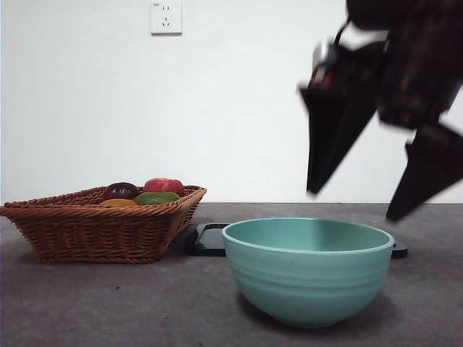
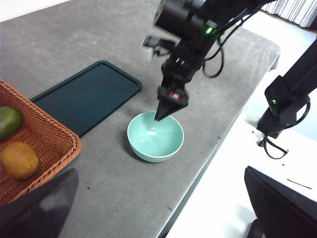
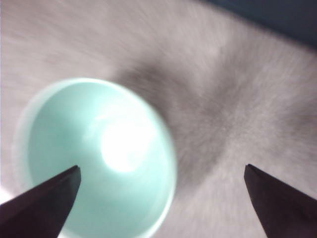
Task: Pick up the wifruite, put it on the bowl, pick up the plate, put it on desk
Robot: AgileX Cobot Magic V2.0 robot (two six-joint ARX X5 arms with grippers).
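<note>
The wifruite, a brownish-orange oval fruit, lies in the wicker basket beside a green fruit. In the front view its top just shows over the basket rim. The mint-green bowl stands empty on the desk. It also shows in the left wrist view and, blurred, in the right wrist view. The plate, a flat dark teal tray, lies on the desk behind the bowl. My right gripper hangs open and empty just above the bowl. My left gripper is open and empty, high above the desk.
The basket at the left also holds a dark purple fruit and a red fruit. The desk's edge runs close by the bowl. A white wall with a socket stands behind.
</note>
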